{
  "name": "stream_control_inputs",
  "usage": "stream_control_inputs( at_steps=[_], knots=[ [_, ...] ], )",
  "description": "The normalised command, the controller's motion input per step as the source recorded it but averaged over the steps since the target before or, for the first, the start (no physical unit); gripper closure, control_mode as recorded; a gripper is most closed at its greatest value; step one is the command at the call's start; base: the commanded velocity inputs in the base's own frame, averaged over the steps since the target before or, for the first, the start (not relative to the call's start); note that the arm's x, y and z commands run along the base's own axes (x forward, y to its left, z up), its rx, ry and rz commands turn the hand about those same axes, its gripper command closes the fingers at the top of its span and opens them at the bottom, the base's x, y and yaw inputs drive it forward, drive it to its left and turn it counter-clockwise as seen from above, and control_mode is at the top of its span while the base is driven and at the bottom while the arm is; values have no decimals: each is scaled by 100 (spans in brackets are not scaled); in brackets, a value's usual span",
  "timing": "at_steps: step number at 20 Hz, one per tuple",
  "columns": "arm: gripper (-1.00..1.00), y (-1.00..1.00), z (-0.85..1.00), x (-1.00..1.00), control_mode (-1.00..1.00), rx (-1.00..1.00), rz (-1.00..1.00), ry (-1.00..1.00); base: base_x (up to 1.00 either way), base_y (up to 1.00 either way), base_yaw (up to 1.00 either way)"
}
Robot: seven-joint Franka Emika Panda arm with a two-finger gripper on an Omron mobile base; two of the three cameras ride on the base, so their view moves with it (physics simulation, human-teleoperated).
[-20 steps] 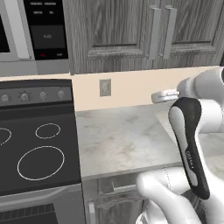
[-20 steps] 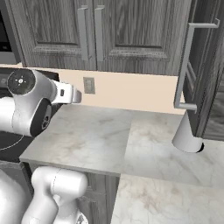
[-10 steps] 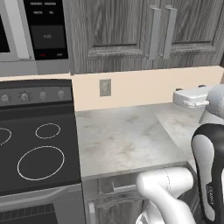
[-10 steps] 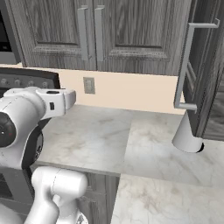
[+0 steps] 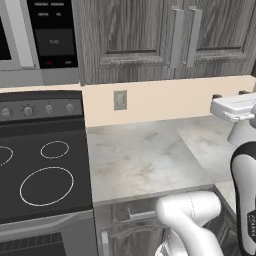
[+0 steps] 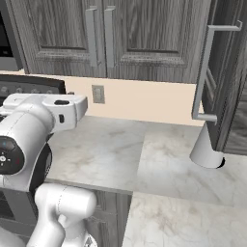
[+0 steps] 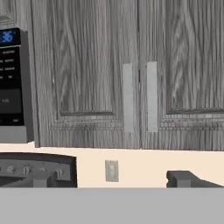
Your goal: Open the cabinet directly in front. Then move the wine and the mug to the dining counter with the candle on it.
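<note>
The cabinet [image 5: 145, 35] is a dark grey wood-grain wall unit above the worktop, and both its doors are shut. Its two long silver handles [image 7: 127, 97] stand side by side at the middle seam, also seen in the right base view [image 6: 91, 36]. My gripper [image 5: 230, 95] hovers over the marble worktop, well below and short of the doors, pointing at the wall. It is open with nothing between its fingers; two dark fingertips show in the hand view. The wine, the mug, the dining counter and the candle are out of view.
A microwave [image 5: 47, 40] hangs left of the cabinet, above a black stove [image 5: 40, 175]. A wall outlet [image 5: 120, 100] sits under the cabinet. A grey cone-shaped stand [image 6: 206, 152] rests on the marble worktop [image 6: 111, 149] at the right, beside a tall dark unit with a long silver bar [image 6: 202, 72].
The arm has refolded: the hand has drawn back and shifted right in the left base view, with the forearm dropping low. The jaws stay open. The cabinet doors have not moved.
</note>
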Motion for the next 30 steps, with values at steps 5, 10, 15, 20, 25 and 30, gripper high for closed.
stream_control_inputs(
  at_steps=[5, 10, 15, 20, 25, 30],
  knots=[
    [-100, 0, 43, 1, -100, 0, 0, -18, 0, 0, 0],
    [-100, 0, 33, 28, -100, 0, 0, -12, 0, 0, 0],
    [-100, 0, 5, 57, -100, 0, 0, 0, 0, 0, 0],
    [-100, 0, 0, 75, -100, 0, 0, 2, 0, 0, 0],
    [-100, 0, 0, 87, -100, 0, 0, 4, 0, 0, 0],
    [-100, 0, 0, 99, -100, 0, 0, 5, 0, 0, 0]
  ],
)
